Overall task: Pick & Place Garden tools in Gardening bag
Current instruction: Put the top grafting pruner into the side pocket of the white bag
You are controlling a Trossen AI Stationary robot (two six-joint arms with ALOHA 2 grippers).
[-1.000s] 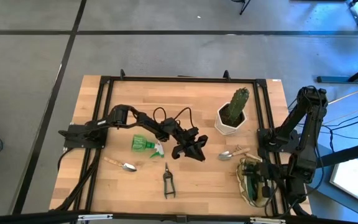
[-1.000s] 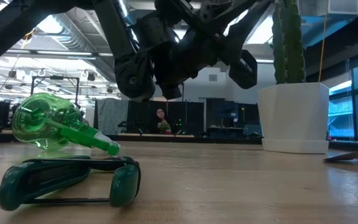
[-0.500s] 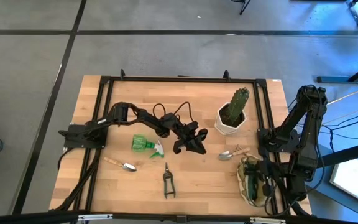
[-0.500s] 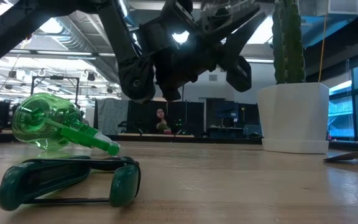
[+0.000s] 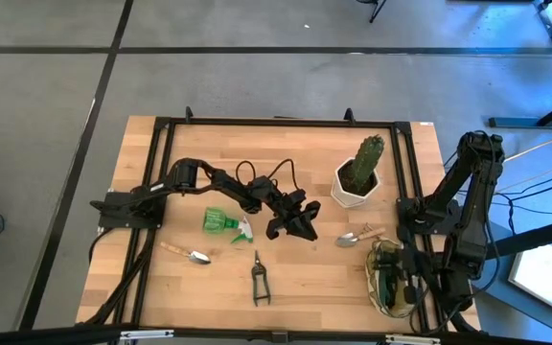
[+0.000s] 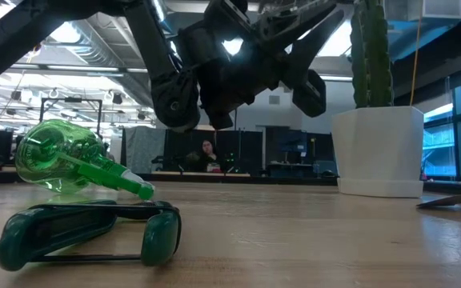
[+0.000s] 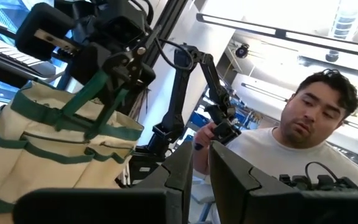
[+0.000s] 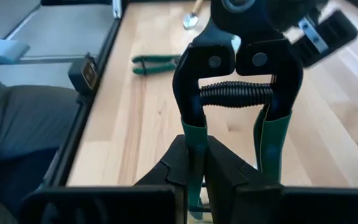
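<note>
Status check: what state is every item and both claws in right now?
Left claw: shut, empty, raised mid-table.
Right claw: shut on held shears, above the bag.
Held shears: gripped by one handle.
Table shears: lying flat.
Spray bottle: on its side.
Left trowel: lying flat.
Right trowel: lying flat.
Cactus pot: upright.
Gardening bag: standing upright.

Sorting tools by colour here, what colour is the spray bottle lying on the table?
Green. The spray bottle shows best in the low view.

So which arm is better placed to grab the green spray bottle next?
Left. The left gripper hangs right beside the spray bottle, while the right gripper is shut on pruning shears at the gardening bag.
</note>
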